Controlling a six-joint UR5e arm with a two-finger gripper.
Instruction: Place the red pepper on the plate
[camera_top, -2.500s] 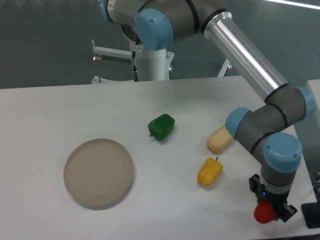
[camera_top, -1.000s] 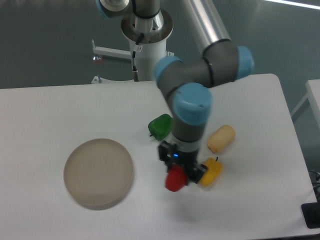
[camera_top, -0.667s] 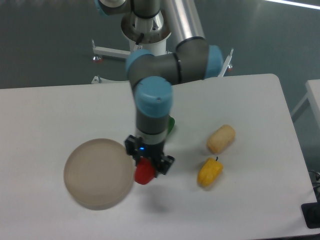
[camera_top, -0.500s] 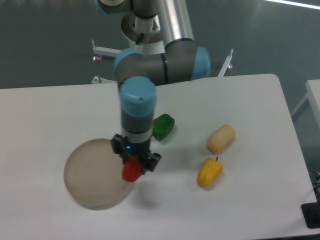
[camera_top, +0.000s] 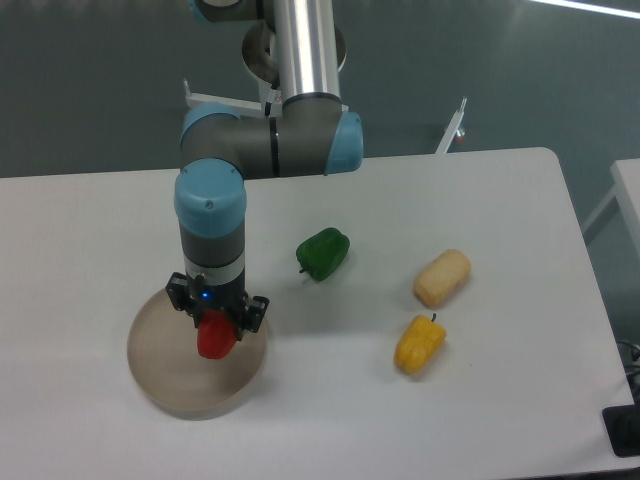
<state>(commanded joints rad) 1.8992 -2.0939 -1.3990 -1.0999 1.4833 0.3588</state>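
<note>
The glossy red pepper (camera_top: 215, 337) hangs over the middle of the round beige plate (camera_top: 165, 380), held from above. My gripper (camera_top: 216, 330) is shut on the red pepper, its black fingers at either side of it. The pepper's underside is well above the plate's surface; it does not touch. The plate lies at the front left of the white table.
A green pepper (camera_top: 323, 254) lies right of the arm, near the table's middle. A yellow pepper (camera_top: 419, 343) and a pale tan potato-like piece (camera_top: 442, 277) lie further right. The arm's upright link (camera_top: 210, 232) stands over the plate's far edge.
The gripper has carried the red pepper leftward across the table, from the front right corner past the yellow and green peppers, to above the plate's middle.
</note>
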